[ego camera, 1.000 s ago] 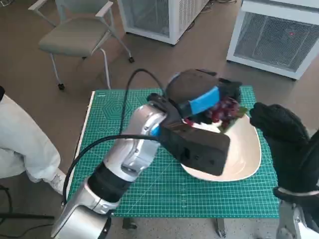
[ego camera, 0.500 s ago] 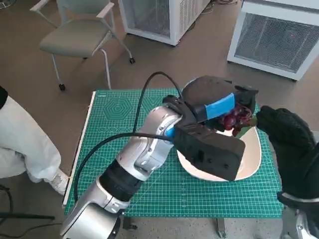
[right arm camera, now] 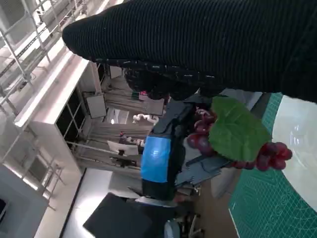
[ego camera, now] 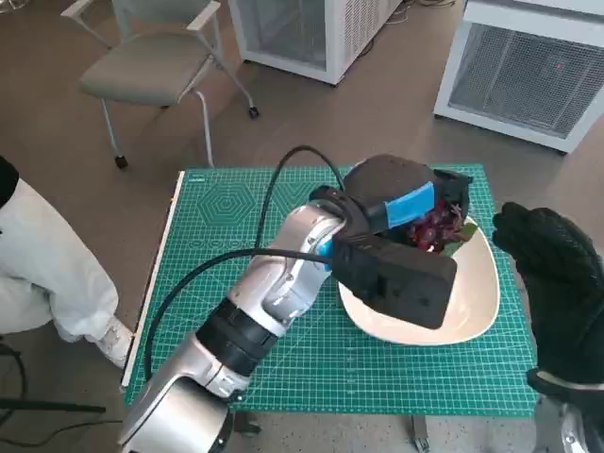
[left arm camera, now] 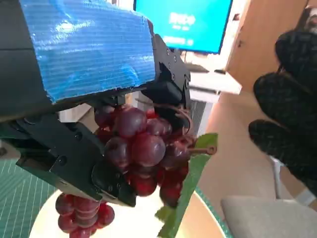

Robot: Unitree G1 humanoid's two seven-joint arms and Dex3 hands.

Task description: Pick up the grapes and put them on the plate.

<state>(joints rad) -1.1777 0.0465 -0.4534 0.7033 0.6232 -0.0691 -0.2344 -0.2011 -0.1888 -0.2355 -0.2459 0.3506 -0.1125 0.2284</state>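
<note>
A bunch of dark red grapes (ego camera: 434,226) with a green leaf hangs in my left hand (ego camera: 401,193), whose black fingers grip it just above the far edge of the white plate (ego camera: 462,302). The left wrist view shows the grapes (left arm camera: 138,148) held between the fingers, the leaf (left arm camera: 190,183) drooping over the plate (left arm camera: 129,223). In the right wrist view the grapes (right arm camera: 218,141) and leaf (right arm camera: 237,131) hang beside the plate (right arm camera: 302,148) under the blue-taped left hand (right arm camera: 158,158). My gloved right hand (ego camera: 557,278) hovers by the plate's right rim and holds nothing.
The plate lies on a green cutting mat (ego camera: 236,274) covering the small table. A person's pale trouser leg (ego camera: 42,274) is at the left. A chair (ego camera: 151,66) and white cabinets (ego camera: 528,66) stand beyond the table.
My left hand carried the grapes right and farther over the plate, then sank slightly toward it. My right hand stayed almost still.
</note>
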